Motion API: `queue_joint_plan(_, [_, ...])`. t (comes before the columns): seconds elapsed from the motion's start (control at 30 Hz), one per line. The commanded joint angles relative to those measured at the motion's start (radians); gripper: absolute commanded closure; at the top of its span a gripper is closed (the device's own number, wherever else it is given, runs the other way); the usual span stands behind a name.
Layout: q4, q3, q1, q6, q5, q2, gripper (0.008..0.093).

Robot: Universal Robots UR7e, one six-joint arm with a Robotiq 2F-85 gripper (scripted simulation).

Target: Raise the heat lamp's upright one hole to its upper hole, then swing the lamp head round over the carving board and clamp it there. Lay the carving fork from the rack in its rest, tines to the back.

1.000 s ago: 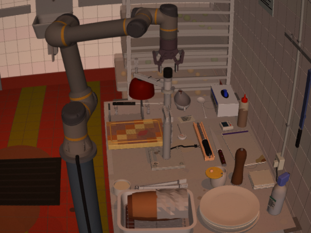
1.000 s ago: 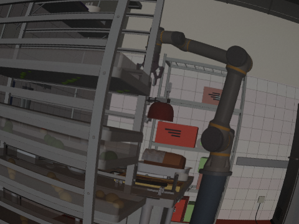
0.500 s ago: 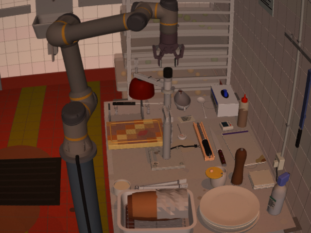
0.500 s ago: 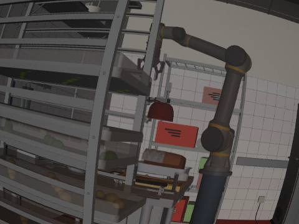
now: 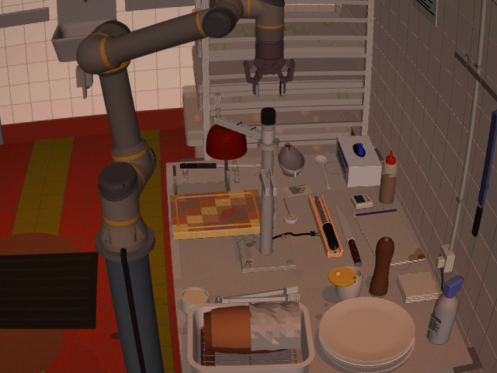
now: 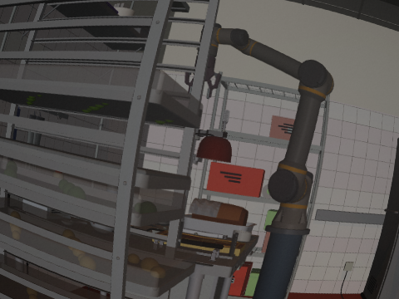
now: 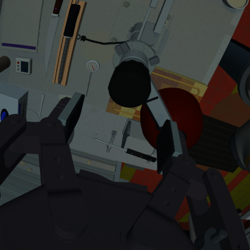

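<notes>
In the middle of the counter stands the heat lamp's grey upright (image 5: pixel 266 192) with a black knob (image 5: pixel 268 116) on top. Its arm reaches left and carries the red lamp head (image 5: pixel 226 141) above the far edge of the checkered carving board (image 5: pixel 215 213). The carving fork (image 5: pixel 216 165) with its black handle lies across its rack behind the board. A long orange rest (image 5: pixel 325 225) right of the upright holds a dark-handled tool. My gripper (image 5: pixel 268 91) hangs open and empty high above the knob.
A tall tray rack (image 5: pixel 289 68) stands close behind the gripper. Right of the upright lie a knife (image 5: pixel 348 237), a pepper mill (image 5: pixel 381 266), a timer, a tissue box (image 5: pixel 358 160) and a sauce bottle. Plates (image 5: pixel 366 331) and a roast tub (image 5: pixel 251 335) fill the front.
</notes>
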Motion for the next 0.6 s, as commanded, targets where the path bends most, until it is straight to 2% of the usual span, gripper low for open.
queue_joint_plan(0.0, [0.000, -0.001, 0.000, 0.000, 0.000, 0.000, 0.0334])
queue_joint_plan(0.27, [0.000, -0.001, 0.000, 0.000, 0.000, 0.000, 0.0334])
queue_joint_plan(0.53, [0.000, -0.001, 0.000, 0.000, 0.000, 0.000, 0.0494])
queue_joint_plan(0.57, [0.000, -0.002, 0.000, 0.000, 0.000, 0.000, 0.0494])
